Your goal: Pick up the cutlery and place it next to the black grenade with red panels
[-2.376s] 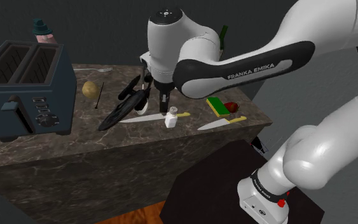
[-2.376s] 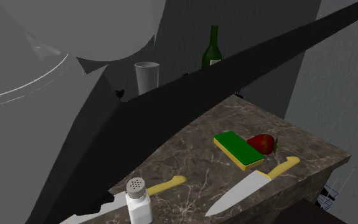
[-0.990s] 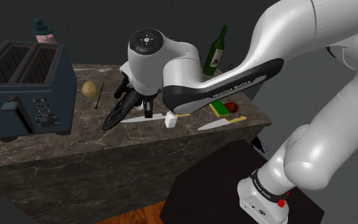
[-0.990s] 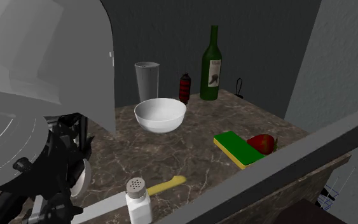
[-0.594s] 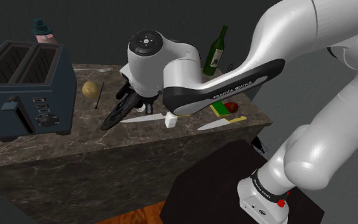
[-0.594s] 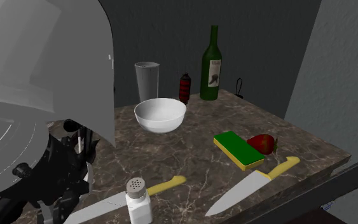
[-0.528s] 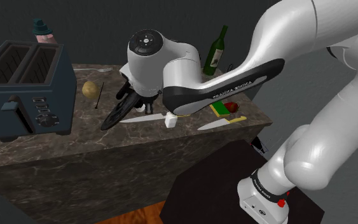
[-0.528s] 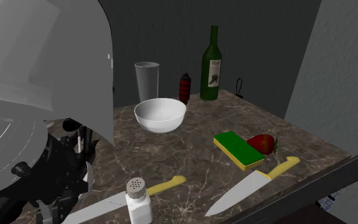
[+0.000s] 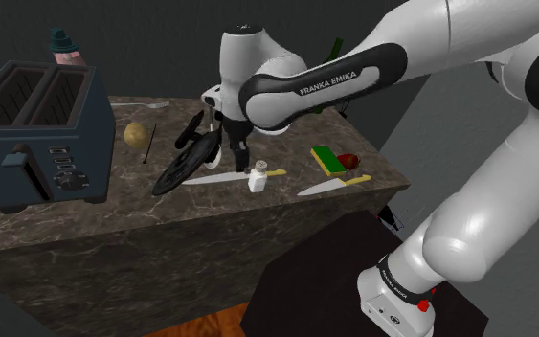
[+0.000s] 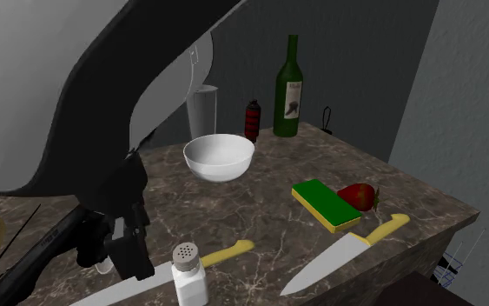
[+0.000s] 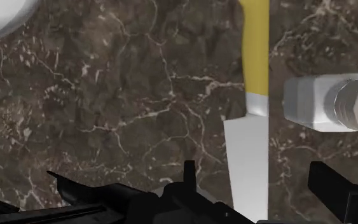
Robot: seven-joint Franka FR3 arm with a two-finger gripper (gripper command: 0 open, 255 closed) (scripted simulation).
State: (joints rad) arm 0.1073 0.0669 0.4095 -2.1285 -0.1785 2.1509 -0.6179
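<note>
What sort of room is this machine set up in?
Most likely a kitchen: a dark stone-patterned counter holds a toaster, a green wine bottle and a white bowl.

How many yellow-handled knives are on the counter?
2. The first knife lies beside the salt shaker, blade between the fingers of the open gripper; the second knife lies near the green sponge. The arm could hide another.
</note>
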